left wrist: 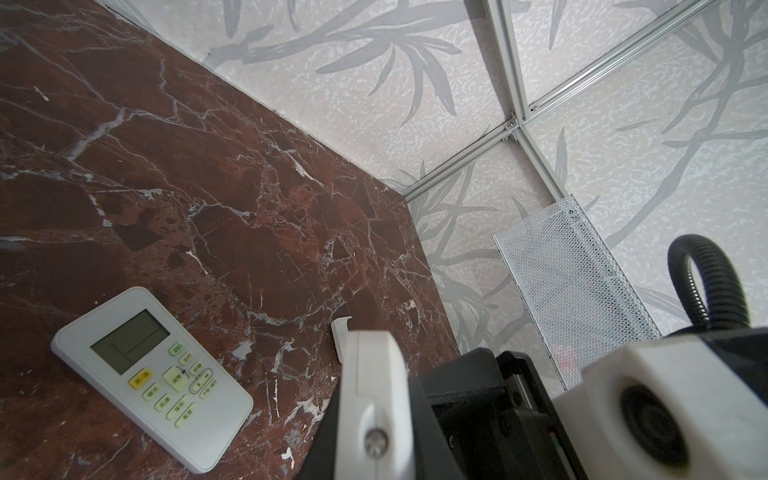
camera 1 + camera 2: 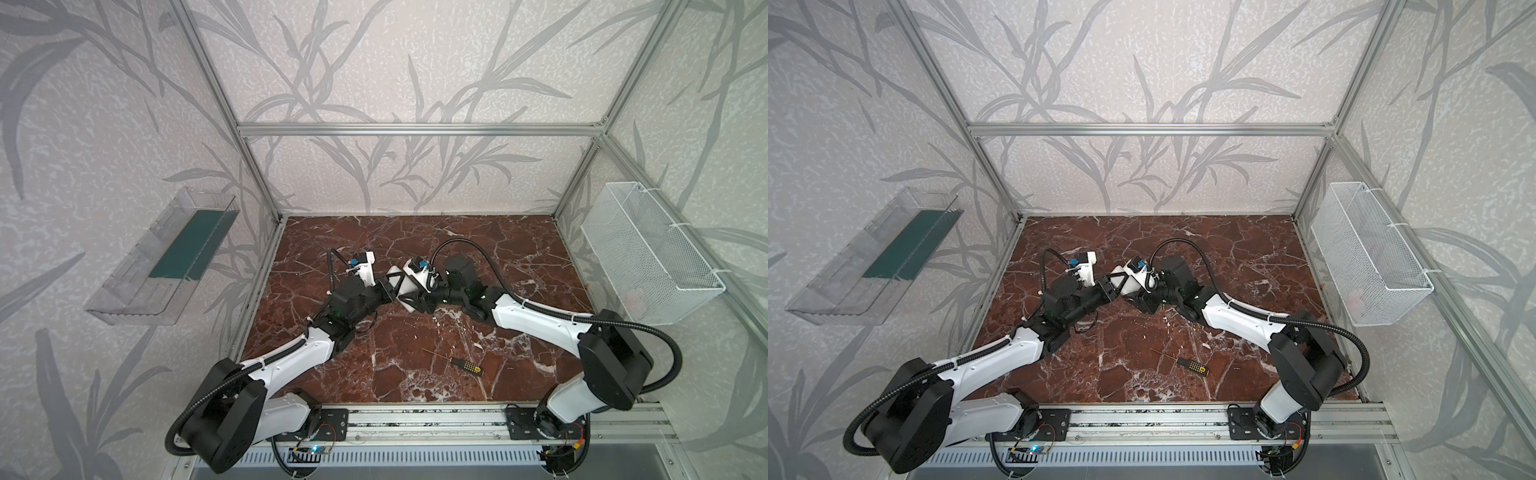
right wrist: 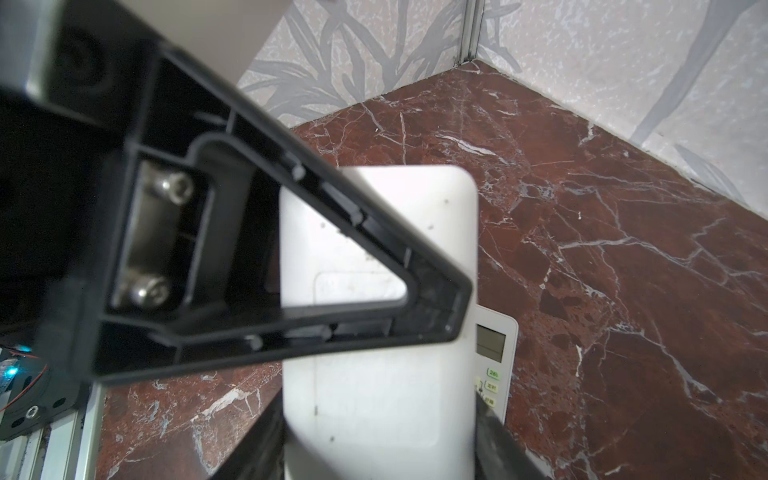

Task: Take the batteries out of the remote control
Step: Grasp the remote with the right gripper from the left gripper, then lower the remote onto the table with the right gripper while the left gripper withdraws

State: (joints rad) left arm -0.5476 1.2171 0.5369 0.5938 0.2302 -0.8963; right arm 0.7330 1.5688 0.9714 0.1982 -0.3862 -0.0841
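A black triangular finger (image 3: 291, 338) of the left gripper (image 3: 449, 311) is pressing across the back of the white remote control (image 3: 365, 382), which the two grippers are holding between them over the middle of the red marble table (image 2: 478, 257). The left gripper's jaws are standing narrow, pinching the remote's front and back faces. The right gripper (image 3: 378, 432) is bracketing the same remote lower down, its fingers lying against the two long edges. The batteries are not showing; only the outline of a cover panel is visible on the remote's back. In both top views the arms are meeting at the table's centre. A second white remote (image 1: 153, 386) is lying face up on the marble close by, its display showing, and a small white cover (image 1: 341, 336) is lying near it. A black-and-yellow screwdriver (image 2: 467, 365) is resting well apart, nearer the arms' bases. A white mesh basket (image 2: 652, 257) is hanging on the right wall, and a clear tray (image 2: 162, 257) on the left.
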